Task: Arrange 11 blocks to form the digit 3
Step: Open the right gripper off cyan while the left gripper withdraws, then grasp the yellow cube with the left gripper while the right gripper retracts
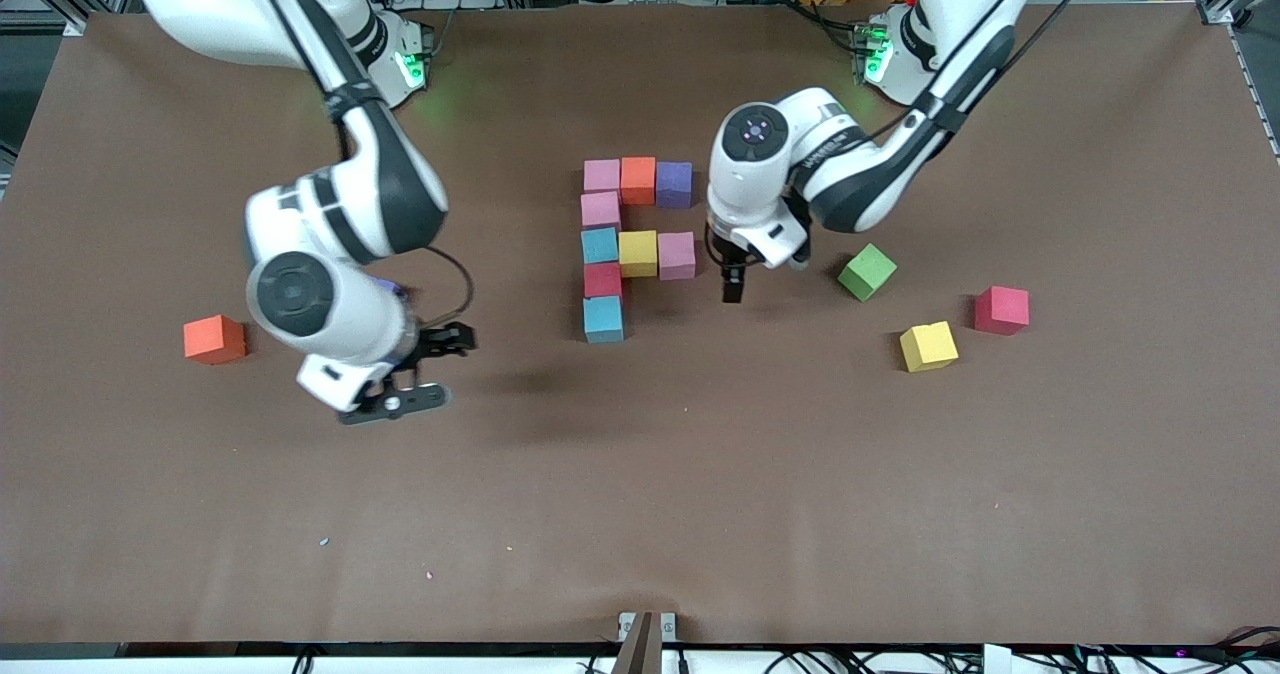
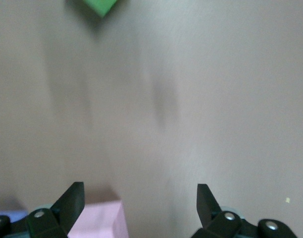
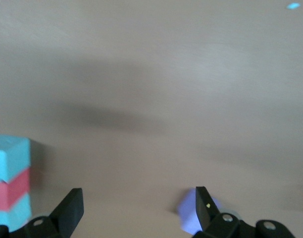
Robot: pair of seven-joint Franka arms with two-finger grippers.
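Note:
The digit figure is made of several touching blocks. Pink [image 1: 602, 175], orange [image 1: 638, 180] and purple [image 1: 674, 184] form the row nearest the robots. A column of pink [image 1: 601, 210], cyan [image 1: 600, 245], red [image 1: 603, 280] and cyan [image 1: 604, 318] runs toward the camera. Yellow [image 1: 638, 253] and pink [image 1: 677, 255] form the middle row. My left gripper [image 1: 733, 284] is open and empty, well above the table near that pink block [image 2: 99, 220]. My right gripper [image 1: 422, 368] is open and empty over bare table toward the right arm's end.
Loose blocks lie toward the left arm's end: green [image 1: 867, 272], yellow [image 1: 928, 346] and red [image 1: 1001, 310]. An orange block [image 1: 214, 339] lies toward the right arm's end. A purple block [image 3: 191, 218] shows partly under the right hand. The brown table [image 1: 640, 514] is bare nearer the camera.

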